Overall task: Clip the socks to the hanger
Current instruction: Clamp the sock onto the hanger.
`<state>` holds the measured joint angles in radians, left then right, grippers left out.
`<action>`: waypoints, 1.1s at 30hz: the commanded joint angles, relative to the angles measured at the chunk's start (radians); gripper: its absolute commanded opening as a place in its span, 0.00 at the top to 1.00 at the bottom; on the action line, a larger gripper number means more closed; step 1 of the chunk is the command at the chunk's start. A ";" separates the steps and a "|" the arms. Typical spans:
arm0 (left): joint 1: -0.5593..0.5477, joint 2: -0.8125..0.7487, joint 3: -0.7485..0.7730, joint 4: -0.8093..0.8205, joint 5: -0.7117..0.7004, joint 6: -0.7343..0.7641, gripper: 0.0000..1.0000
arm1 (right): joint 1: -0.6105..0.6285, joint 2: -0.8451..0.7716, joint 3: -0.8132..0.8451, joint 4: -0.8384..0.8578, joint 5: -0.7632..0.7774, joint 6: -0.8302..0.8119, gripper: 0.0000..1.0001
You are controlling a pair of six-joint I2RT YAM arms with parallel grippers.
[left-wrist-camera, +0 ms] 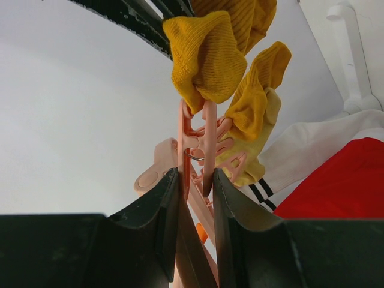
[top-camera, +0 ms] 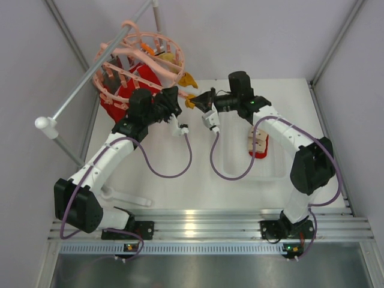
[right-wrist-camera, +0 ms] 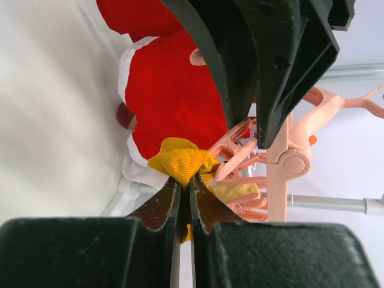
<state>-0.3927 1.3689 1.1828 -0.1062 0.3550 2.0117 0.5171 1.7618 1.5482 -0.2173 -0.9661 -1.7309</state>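
Note:
The salmon-pink hanger (top-camera: 141, 57) hangs at the back left with a red sock (top-camera: 129, 90) on it. In the left wrist view my left gripper (left-wrist-camera: 196, 180) is shut on one of its clip pegs (left-wrist-camera: 195, 144), squeezing the peg's handles. The mustard-yellow sock (left-wrist-camera: 207, 60) bunches right at that peg's mouth. My right gripper (right-wrist-camera: 185, 180) is shut on this yellow sock (right-wrist-camera: 180, 161) and holds it against the peg (right-wrist-camera: 240, 144). Both grippers meet beside the hanger (top-camera: 189, 101). Another red sock (top-camera: 258, 146) with a cream cuff lies at the right.
A grey metal rail (top-camera: 90, 78) runs diagonally past the hanger. The spare red sock lies in a clear tray (top-camera: 240, 165) on the white table. A white plastic piece (top-camera: 126, 198) lies near the left arm's base. Red and white fabric (left-wrist-camera: 342, 180) hangs behind the peg.

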 commanded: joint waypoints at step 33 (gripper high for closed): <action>-0.026 0.039 -0.064 -0.052 0.105 0.398 0.58 | 0.031 0.039 0.089 0.081 0.001 0.051 1.00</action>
<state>-0.3927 1.3712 1.1599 -0.0849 0.3428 2.0144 0.5297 1.8118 1.5936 -0.1734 -0.9424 -1.6817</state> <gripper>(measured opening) 0.400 0.043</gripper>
